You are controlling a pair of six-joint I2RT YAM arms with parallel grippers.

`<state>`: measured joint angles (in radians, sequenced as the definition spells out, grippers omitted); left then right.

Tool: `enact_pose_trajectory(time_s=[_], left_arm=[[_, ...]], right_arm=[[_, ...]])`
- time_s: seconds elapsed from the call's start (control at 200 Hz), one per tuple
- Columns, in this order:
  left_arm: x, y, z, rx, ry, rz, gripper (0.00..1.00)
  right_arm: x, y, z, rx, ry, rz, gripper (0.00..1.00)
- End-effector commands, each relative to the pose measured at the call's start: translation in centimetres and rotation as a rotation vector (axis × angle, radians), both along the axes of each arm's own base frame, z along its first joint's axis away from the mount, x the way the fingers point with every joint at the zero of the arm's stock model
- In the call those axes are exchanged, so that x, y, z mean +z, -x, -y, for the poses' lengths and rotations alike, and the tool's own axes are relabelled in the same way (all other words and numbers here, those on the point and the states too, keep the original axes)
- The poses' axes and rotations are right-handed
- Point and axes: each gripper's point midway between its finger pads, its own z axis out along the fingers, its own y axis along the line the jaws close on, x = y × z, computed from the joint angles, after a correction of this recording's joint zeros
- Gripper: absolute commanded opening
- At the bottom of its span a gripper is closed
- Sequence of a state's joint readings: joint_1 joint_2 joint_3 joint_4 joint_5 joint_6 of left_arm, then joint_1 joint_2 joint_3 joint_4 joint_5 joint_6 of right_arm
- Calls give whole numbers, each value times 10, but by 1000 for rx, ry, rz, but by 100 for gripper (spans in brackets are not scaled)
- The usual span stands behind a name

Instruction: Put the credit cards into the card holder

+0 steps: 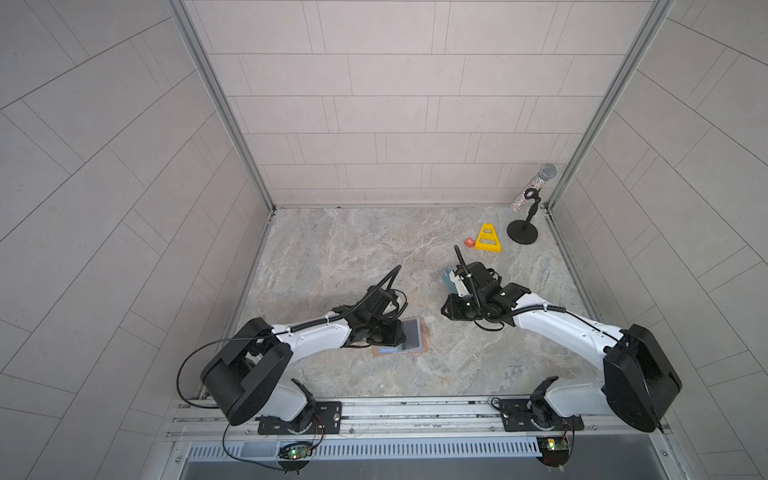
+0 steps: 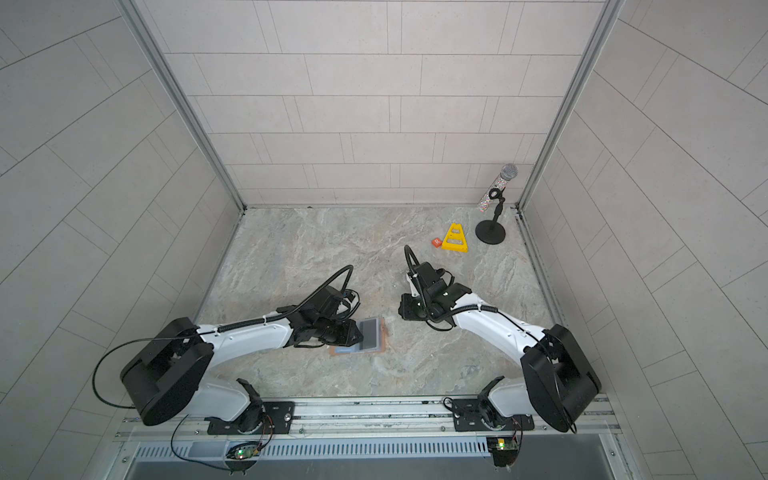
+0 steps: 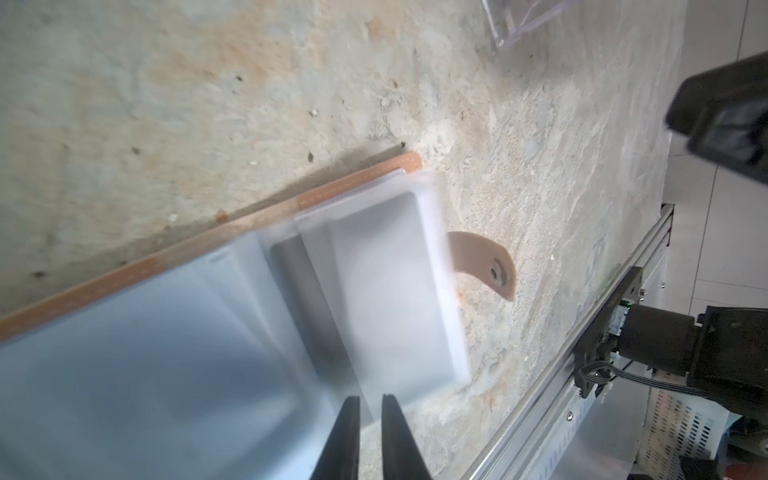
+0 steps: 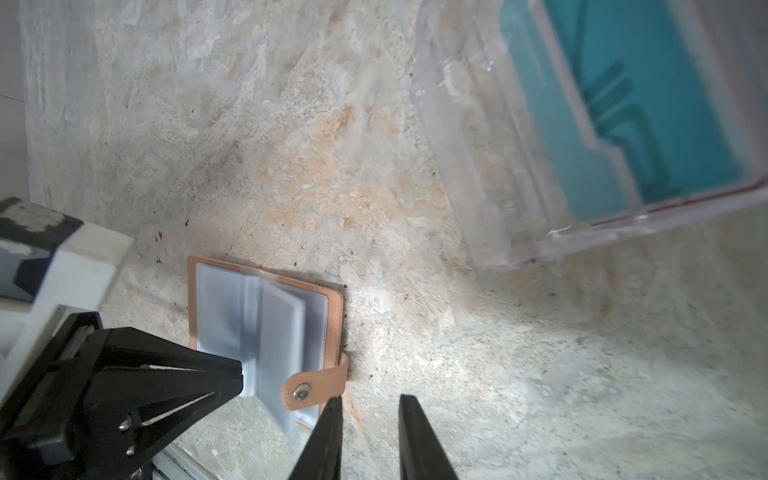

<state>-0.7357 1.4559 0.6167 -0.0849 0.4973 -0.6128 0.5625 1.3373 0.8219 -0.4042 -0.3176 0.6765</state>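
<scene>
Opening the card holder (image 4: 220, 307)
Left claw (image 3: 370, 401) barely parted at its sleeves (image 3: 386, 291), right claw (image 4: 370, 399) apart, empty; next it likely must pinch the teal card (image 4: 623, 104) from the clear stand (image 4: 478, 145).

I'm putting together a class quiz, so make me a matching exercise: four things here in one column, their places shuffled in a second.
1 tan leather card holder
2 teal plastic card
3 yellow triangular plastic frame
4 glittery microphone

A on a black round-based stand, far right corner
B inside the clear acrylic stand
C open on the table, by the left gripper
D beside a small orange block

Pairs: 1-C, 2-B, 3-D, 4-A
</scene>
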Motion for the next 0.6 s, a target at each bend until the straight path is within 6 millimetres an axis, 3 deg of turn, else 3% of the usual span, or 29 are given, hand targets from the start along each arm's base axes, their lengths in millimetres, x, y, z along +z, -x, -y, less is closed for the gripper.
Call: enact_pose_trajectory(time_s=[0.0,0.23,0.596], left_arm=[[1,-4,9,-13,-3,19,19],[3,-5,8,-12,-21,29,23],[62,-28,4,25,-22,157,34]], right_arm=[[2,5,11,-3,17,-3,26],[5,4,17,5,28,6,27],[27,-20,24,60,71,66,30]])
